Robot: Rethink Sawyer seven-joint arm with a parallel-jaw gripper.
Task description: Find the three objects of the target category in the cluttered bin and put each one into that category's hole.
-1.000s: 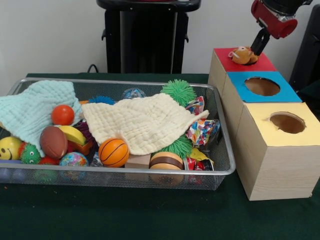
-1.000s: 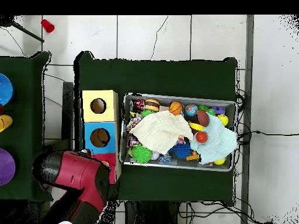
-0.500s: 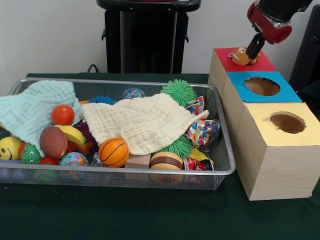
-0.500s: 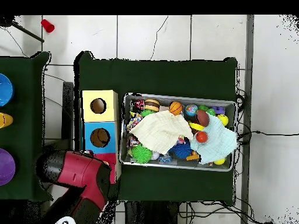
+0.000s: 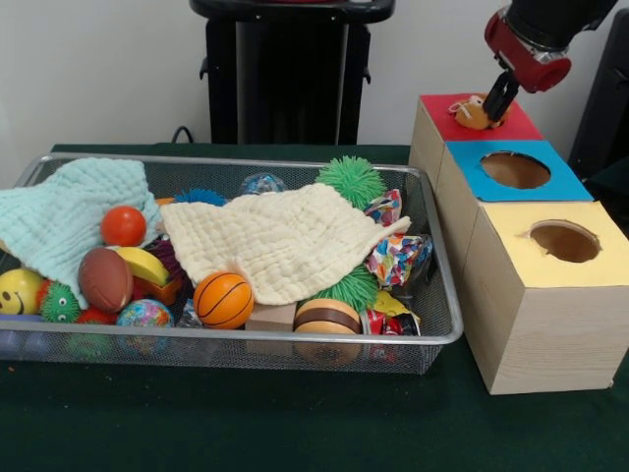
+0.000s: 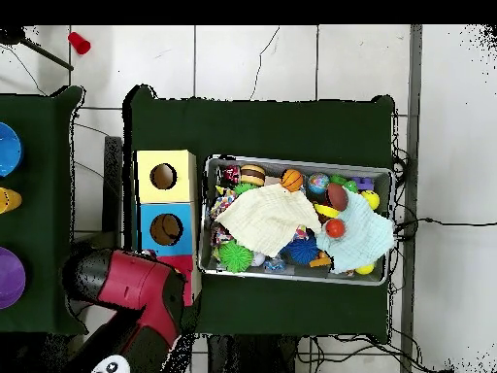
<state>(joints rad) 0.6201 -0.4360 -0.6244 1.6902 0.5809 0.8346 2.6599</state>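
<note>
Hanging from the red arm [image 5: 531, 44] at upper right, gripper [image 5: 494, 106] touching the small tan toy [image 5: 472, 113] on the red-topped box [image 5: 491, 126], fingers closed; from overhead, hidden under the arm.

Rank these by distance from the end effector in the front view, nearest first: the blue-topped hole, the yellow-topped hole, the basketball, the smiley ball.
The end effector is over the red-topped box, by a small tan toy.
1. Blue-topped hole, just in front of it.
2. Yellow-topped hole, further forward.
3. Basketball, front middle of the bin.
4. Smiley ball, the bin's far left end.
</note>
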